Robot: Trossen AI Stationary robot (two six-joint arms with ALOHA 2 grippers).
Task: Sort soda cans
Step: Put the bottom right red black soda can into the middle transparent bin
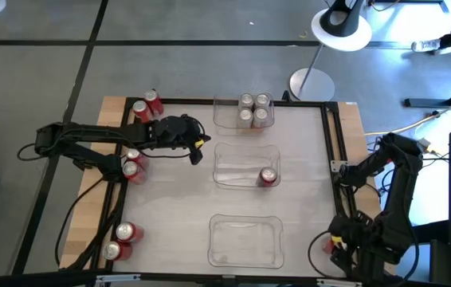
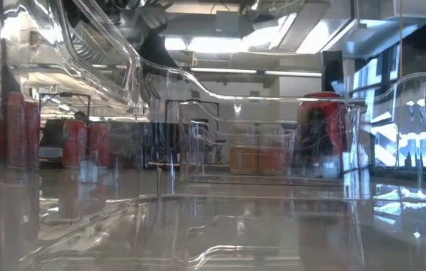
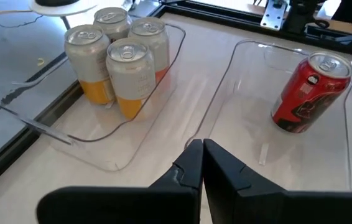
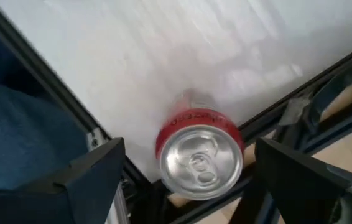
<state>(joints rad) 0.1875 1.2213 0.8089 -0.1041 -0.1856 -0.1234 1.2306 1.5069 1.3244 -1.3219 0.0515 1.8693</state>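
cans were split by colour: four silver cans (image 3: 119,59) shared one tray (image 3: 95,146), a red can (image 3: 311,93) another. left gripper (image 3: 202,158) sat closed, empty, before both. right gripper (image 4: 185,171) gaped around a red can (image 4: 199,158), not yet clamped.

No words, brands or numbers can be read anywhere. The red can (image 3: 310,93) in the tray (image 3: 350,155) has dark marks on its side, but they make no letters. The four silver cans (image 3: 129,74) have orange bottoms and faint print, too blurry to read.
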